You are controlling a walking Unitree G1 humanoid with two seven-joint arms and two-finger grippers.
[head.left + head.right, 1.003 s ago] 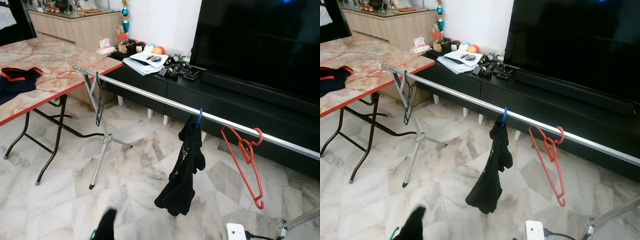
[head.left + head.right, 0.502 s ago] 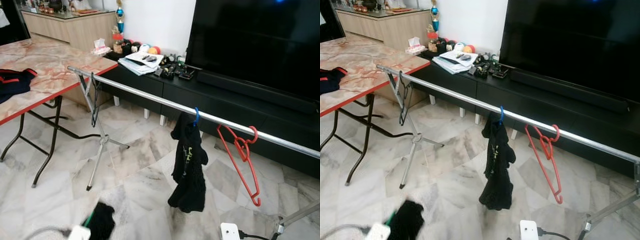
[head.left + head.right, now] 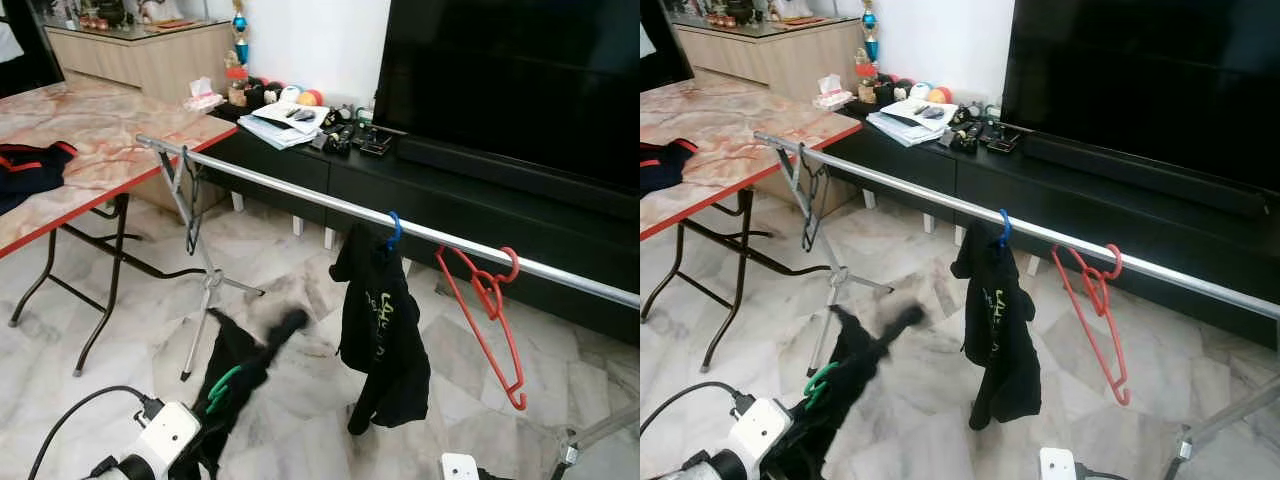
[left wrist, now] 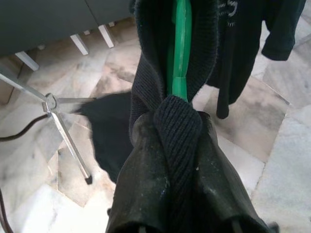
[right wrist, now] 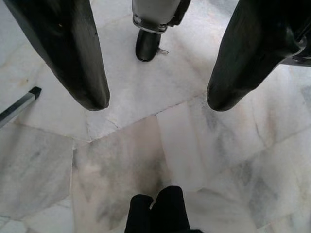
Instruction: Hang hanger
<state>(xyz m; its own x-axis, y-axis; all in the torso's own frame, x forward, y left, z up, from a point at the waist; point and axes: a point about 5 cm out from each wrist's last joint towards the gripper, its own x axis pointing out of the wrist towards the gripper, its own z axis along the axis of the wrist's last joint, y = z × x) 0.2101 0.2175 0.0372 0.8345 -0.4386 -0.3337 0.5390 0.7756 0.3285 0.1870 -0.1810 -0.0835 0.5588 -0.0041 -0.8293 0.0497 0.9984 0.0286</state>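
A silver rail (image 3: 300, 198) crosses the room on a folding stand. On it hang a black garment (image 3: 383, 335) on a blue hanger (image 3: 395, 229), an empty red hanger (image 3: 488, 312), and a dark hanger (image 3: 191, 212) near the left end. Low on the left, below and in front of the rail, my left gripper (image 4: 170, 121) is shut on a green hanger (image 3: 222, 386) wrapped in a black knit garment (image 3: 243, 352). My right gripper (image 5: 155, 104) hangs open over the marble floor, with nothing between its fingers (image 5: 73, 53).
A marble-topped folding table (image 3: 100, 140) with a dark garment (image 3: 30, 170) stands at the left. A black TV console (image 3: 480, 200) and a large TV run behind the rail. The stand's legs (image 3: 205, 295) are on the floor; the white box with a black cable at the bottom right is my right wrist camera.
My left arm has risen into view, lifting the green hanger and black garment up toward the rail. The garment on the blue hanger has swung and turned.
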